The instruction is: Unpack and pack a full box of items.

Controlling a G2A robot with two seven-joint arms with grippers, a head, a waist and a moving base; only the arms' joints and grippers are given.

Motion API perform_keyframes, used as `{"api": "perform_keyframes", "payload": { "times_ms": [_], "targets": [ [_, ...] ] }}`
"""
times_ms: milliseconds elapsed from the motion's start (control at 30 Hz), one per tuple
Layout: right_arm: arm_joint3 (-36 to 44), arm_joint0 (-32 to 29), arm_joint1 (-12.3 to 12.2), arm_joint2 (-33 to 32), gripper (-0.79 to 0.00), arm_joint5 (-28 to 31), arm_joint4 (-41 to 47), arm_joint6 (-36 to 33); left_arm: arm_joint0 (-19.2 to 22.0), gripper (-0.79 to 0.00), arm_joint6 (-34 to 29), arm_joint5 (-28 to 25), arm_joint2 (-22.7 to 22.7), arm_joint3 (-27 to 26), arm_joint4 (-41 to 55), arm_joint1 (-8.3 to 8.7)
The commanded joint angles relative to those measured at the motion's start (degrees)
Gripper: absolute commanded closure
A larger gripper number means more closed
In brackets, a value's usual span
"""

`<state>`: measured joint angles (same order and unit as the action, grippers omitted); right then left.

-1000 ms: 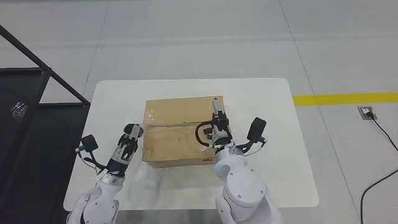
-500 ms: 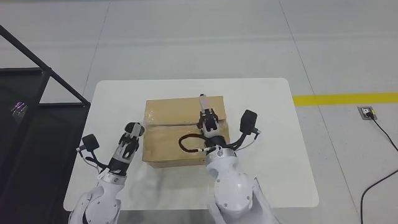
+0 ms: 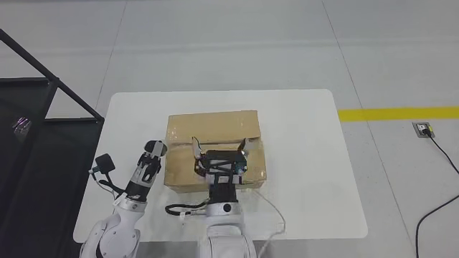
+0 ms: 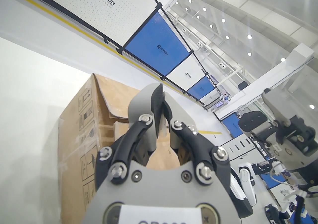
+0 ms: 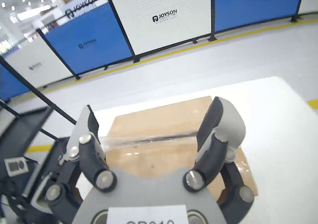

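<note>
A closed brown cardboard box [image 3: 214,125] with a clear-taped seam [image 5: 149,139] stands in the middle of the white table [image 3: 301,115]. My right gripper [image 3: 219,149] hovers over the box's near half, open, its fingers spread wide with nothing between them; the right wrist view shows the box top [image 5: 154,158] below that gripper [image 5: 151,123]. My left gripper [image 3: 153,152] sits just off the box's left side, shut and empty. The left wrist view shows the box's printed side wall [image 4: 82,120] beyond the shut fingertips [image 4: 159,101].
A black metal frame [image 3: 29,115] stands off the table's left edge. Bare table surface lies right of the box [image 3: 308,158] and along the near edge. The right arm's gripper body [image 4: 285,133] appears in the left wrist view.
The right arm has swung left across the box's near half, and its gripper now points over the top with its fingers spread wide. The left arm has kept still.
</note>
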<state>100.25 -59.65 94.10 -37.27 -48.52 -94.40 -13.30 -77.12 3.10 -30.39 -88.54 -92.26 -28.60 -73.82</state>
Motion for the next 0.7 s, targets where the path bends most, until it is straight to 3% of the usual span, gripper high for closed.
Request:
{"api": "perform_keyframes", "payload": {
  "times_ms": [0,100,167,533,600,667],
  "targets": [
    [1.5,-1.2,-0.4,-0.9,-0.785,2.7,-13.8,-11.5,0.0,0.000,-0.1,0.2,0.0,0.0,0.0,0.02],
    [4.6,-2.9,-0.5,-2.6,-0.785,8.0,-27.2,-25.5,0.1,0.000,-0.3,0.3,0.1,-0.1,0.0,0.04],
    [6.2,-3.8,-0.1,-3.9,-0.785,8.5,-33.5,-32.3,0.1,0.000,-0.3,0.4,0.1,-0.1,-0.1,0.06],
    [6.2,-3.8,-0.1,-3.9,-0.785,8.5,-33.5,-32.3,0.6,0.000,-0.4,1.1,0.3,-0.2,-0.3,0.13],
    [4.6,-4.0,-0.3,-3.9,-0.785,12.1,-35.7,-30.0,0.6,0.000,-0.3,1.1,0.3,-0.2,-0.5,0.15],
    [2.1,-3.8,-0.1,-4.5,-0.785,16.0,-43.2,-33.4,0.5,0.000,-0.3,1.3,0.2,-0.2,-0.4,0.16]
  ]
}}
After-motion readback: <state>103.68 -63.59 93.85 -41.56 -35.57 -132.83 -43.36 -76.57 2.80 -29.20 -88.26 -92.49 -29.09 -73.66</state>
